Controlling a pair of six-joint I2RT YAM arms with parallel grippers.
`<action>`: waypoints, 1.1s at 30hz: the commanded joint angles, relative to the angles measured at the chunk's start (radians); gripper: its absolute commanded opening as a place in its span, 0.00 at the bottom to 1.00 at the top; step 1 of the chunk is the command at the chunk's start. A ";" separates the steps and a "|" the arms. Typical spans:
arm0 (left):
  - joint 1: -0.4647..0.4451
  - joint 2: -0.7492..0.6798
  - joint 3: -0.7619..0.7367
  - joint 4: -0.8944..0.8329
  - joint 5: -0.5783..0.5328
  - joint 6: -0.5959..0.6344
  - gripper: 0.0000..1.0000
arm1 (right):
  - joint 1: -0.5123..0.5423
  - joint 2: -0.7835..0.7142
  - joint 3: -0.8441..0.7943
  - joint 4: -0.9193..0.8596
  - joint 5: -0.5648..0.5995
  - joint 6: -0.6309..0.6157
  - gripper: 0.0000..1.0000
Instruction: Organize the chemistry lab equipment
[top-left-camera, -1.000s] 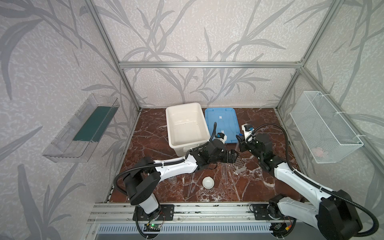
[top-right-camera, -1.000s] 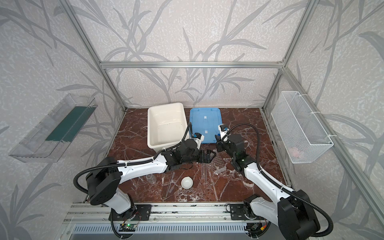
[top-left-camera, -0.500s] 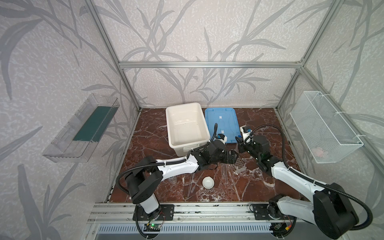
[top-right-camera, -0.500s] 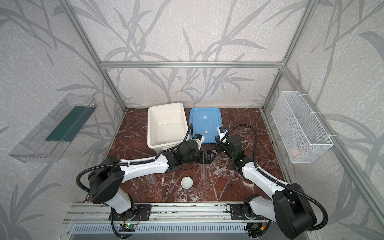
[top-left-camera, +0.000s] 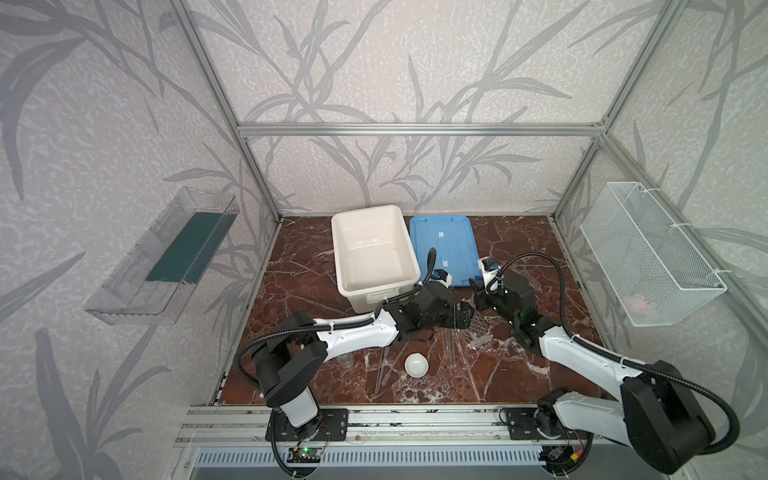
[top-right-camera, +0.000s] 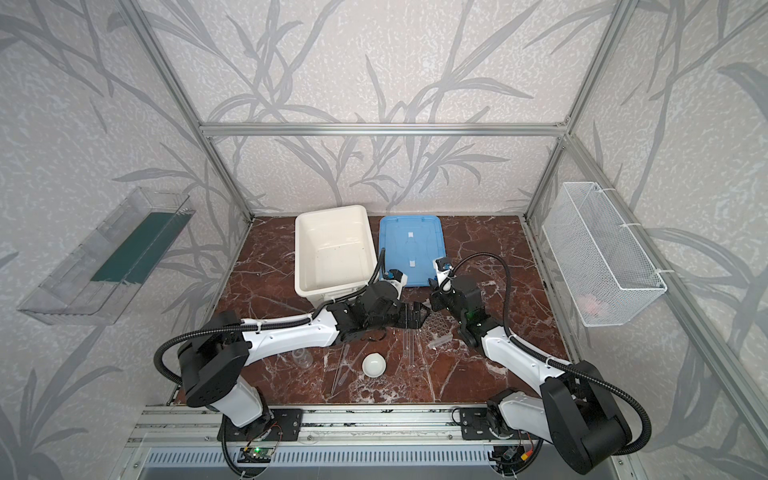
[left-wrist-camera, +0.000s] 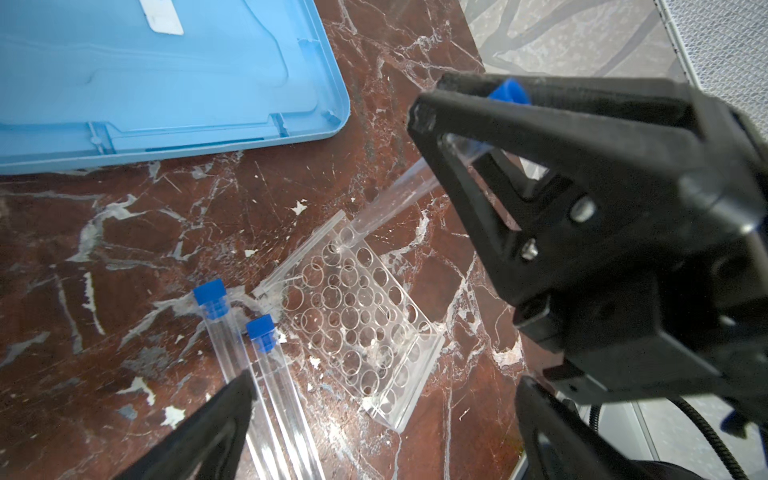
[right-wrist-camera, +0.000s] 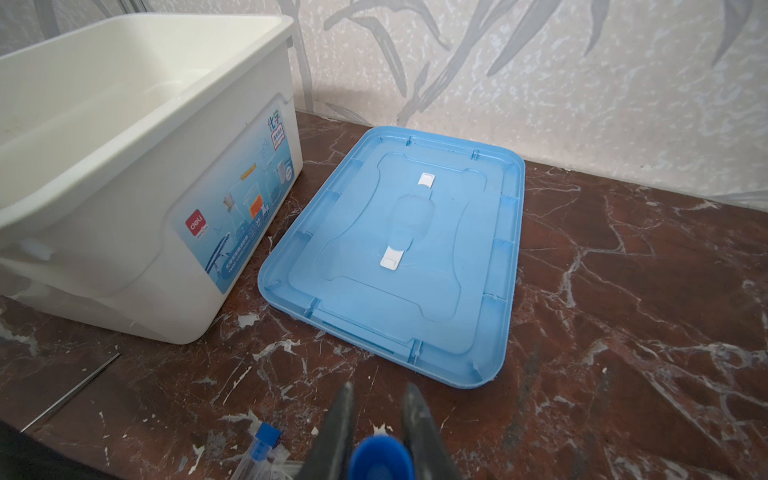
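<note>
Clock directions are read in the top views, with 12 o'clock toward the back wall.

**Right gripper** (left-wrist-camera: 432, 97) (right-wrist-camera: 379, 388): the jaws are drawn in on a clear blue-capped test tube (left-wrist-camera: 390, 203), gripping it just below its blue cap (right-wrist-camera: 380, 457). The tube is tilted. Its lower end meets a corner hole of the clear honeycomb-holed rack (left-wrist-camera: 357, 324) (top-left-camera: 482, 328). How deep it sits cannot be told (clear plastic against clear plastic). In the right wrist view the frame edge cuts off the tube body. In both top views the tube cannot be made out, and the gripper stands at 12 o'clock of the rack.

**Left gripper** (left-wrist-camera: 384, 380) (top-left-camera: 461, 318): the jaws are spread wide and hold nothing. It sits just beside the rack at 9 o'clock. One of its fingers (left-wrist-camera: 216, 428) hides the capped ends of two test tubes (left-wrist-camera: 232, 353) lying side by side on the brown marble tabletop (top-left-camera: 299, 266), at 7 o'clock of the rack.

**Outward from the rack:**
- The small round white dish (top-left-camera: 417, 365) is at 8 o'clock.
- The clear pipette (top-right-camera: 344, 372) is a faint streak just beyond the dish.
- The small clear jar (top-left-camera: 345, 359) is farther out at 8 o'clock, partly covered by the left arm.
- The thin glass rod (right-wrist-camera: 70, 391) shows only as a fine line.
- The big white plastic tub (top-left-camera: 374, 249) is at 10 o'clock.
- The flat light-blue lid (top-left-camera: 442, 245) is at 11 o'clock, its near edge hidden behind both wrists.
</note>
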 joint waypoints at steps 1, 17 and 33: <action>-0.007 -0.015 -0.001 -0.068 -0.054 0.002 0.99 | 0.006 0.004 -0.014 0.026 0.027 0.004 0.24; -0.049 0.054 0.120 -0.424 -0.162 0.057 0.76 | 0.008 -0.331 0.102 -0.421 0.113 0.195 0.99; -0.052 0.243 0.244 -0.544 -0.140 0.094 0.47 | 0.006 -0.677 0.061 -0.859 0.020 0.305 0.99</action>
